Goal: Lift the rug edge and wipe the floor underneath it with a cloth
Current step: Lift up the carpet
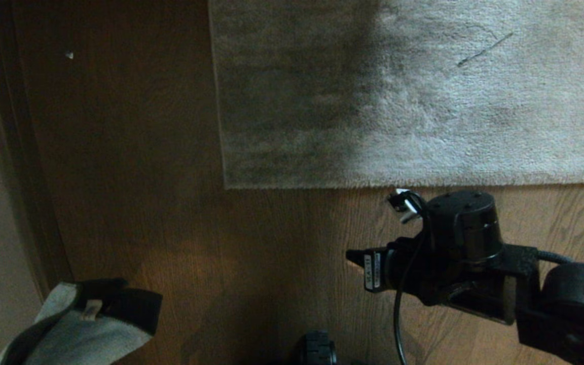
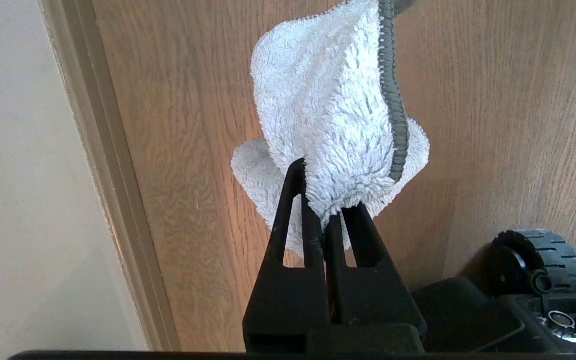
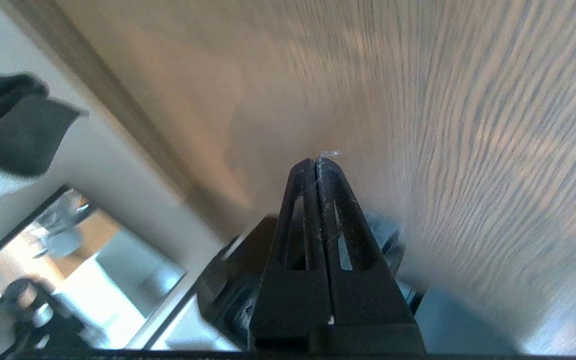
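Observation:
The light grey-beige rug lies flat across the upper part of the head view. The rug edge runs straight, with a square corner at its left end. Brown wood-grain floor lies in front and to the left. My left gripper hangs at the lower left of the head view, shut on the pale fluffy cloth, which drapes over the fingers. My right gripper hovers over the bare floor just in front of the rug edge, pointing left. It is shut and empty, with a few fibres on its tips.
A baseboard and pale wall run along the left side. The robot's black base wheel sits at the bottom middle. A dark thread lies on the rug. A small white speck lies on the floor.

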### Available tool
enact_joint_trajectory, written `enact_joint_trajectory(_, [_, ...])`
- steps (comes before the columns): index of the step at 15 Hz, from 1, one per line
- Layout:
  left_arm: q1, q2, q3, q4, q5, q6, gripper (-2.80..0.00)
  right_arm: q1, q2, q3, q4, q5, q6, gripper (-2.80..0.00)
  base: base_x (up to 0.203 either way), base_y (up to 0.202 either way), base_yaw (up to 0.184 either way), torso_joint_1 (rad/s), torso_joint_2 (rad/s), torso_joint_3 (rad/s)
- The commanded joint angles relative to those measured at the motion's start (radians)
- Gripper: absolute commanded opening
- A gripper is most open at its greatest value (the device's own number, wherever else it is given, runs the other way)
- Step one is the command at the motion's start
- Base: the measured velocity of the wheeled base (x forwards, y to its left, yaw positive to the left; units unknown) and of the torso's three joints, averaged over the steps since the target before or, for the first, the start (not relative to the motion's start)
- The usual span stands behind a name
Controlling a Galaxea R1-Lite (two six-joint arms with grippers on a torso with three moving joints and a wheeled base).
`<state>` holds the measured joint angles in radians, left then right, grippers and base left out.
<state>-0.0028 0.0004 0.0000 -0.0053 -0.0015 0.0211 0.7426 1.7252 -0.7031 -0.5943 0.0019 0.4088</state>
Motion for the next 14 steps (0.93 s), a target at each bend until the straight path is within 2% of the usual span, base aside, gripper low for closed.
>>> enact_joint_trajectory(1, [0.000,0.000,0.000,-0.001,0.000,0.000,-2.80,0.026,0.017,-0.056,0.036,-0.063,-0.071,-2.80,0.000,0.000,0.000,0.000,0.00,0.000])
enact_joint_trajectory(3, [0.000,0.000,0.000,-0.001,0.000,0.000,-2.80,0.027,0.026,-0.069,0.062,-0.189,-0.113,-2.80,0.000,0.000,0.000,0.000,0.00,0.000])
enact_joint_trajectory(8, [0.000,0.000,-0.001,-0.001,0.000,0.000,-2.80,0.034,0.034,-0.063,0.046,-0.250,-0.122,-2.80,0.000,0.000,0.000,0.000,0.00,0.000])
enact_joint_trajectory(9, [0.000,0.000,0.000,-0.001,0.000,0.000,-2.80,0.035,0.041,-0.061,0.045,-0.283,-0.124,-2.80,0.000,0.000,0.000,0.000,0.00,0.000])
enact_joint_trajectory(14, [0.000,0.000,0.000,-0.001,0.000,0.000,-2.80,0.035,0.096,-0.099,0.045,-0.424,-0.234,-2.80,0.000,0.000,0.000,0.000,0.00,0.000])
